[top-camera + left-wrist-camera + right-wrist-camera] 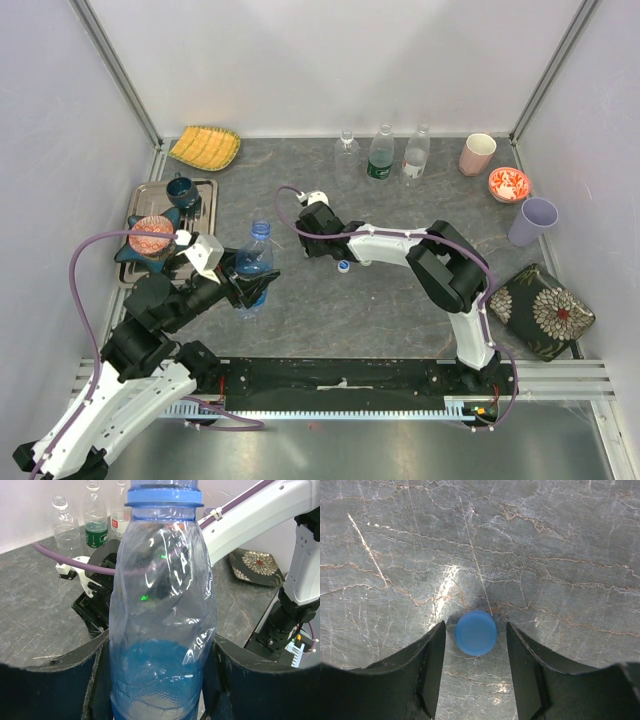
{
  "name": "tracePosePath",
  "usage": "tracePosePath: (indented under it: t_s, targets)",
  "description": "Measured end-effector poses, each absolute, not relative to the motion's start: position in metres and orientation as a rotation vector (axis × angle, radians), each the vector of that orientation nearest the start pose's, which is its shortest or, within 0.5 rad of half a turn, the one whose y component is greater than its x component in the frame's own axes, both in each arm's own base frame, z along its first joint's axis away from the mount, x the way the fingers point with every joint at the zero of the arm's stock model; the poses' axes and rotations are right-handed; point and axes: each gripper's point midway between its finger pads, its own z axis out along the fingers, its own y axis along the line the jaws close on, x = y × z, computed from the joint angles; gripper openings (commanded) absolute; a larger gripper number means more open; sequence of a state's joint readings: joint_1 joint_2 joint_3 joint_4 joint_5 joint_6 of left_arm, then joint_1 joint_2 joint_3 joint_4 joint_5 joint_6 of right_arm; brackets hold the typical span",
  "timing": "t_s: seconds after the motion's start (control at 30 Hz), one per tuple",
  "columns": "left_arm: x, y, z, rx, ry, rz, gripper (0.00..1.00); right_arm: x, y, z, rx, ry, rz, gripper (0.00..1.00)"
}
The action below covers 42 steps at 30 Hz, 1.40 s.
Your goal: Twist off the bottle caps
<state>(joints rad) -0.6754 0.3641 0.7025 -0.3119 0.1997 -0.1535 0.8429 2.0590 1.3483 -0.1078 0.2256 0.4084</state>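
Left jaws pinch the uncapped blue-tinted plastic bottle (162, 630); right jaws spread around the round blue plastic cap (476, 632) on the grey tabletop (545, 540). Next, probably: set the bottle down.

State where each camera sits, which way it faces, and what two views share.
Top external: above, behind the bases, looking down at the table; left arm and right arm show.
Left wrist: looks level across the table; left tool clamps the blue-tinted bottle.
Right wrist: looks straight down; right tool open astride the blue cap.
Shared: top and left wrist show the blue-tinted bottle.
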Motion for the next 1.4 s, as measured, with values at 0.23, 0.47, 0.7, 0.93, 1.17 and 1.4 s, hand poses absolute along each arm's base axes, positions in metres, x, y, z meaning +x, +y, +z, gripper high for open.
tracePosePath:
  t_s: [0.23,0.47,0.7,0.93,1.17,1.4]
  targets:
    - [0.155,-0.177,0.308,0.571,1.505,-0.804,0.49,0.351,0.363,0.027,-0.406,2.365,0.326,0.68]
    - [0.155,-0.177,0.308,0.572,1.504,-0.803,0.5,0.348,0.35,0.089,-0.338,2.331,0.317,0.79]
    - [0.157,-0.178,0.311,0.577,1.501,-0.8,0.5,0.363,0.336,0.262,-0.162,2.021,0.465,0.82]
    - [0.163,-0.198,0.301,0.649,1.55,-0.845,0.5,0.324,0.297,0.364,-0.128,1.806,0.635,0.82]
    - [0.157,-0.237,0.294,0.836,1.58,-1.003,0.5,0.279,0.308,0.375,-0.312,1.757,0.842,0.87]
    - [0.151,-0.261,0.291,0.955,1.562,-1.135,0.5,0.257,0.301,0.396,-0.406,1.68,0.884,0.94]
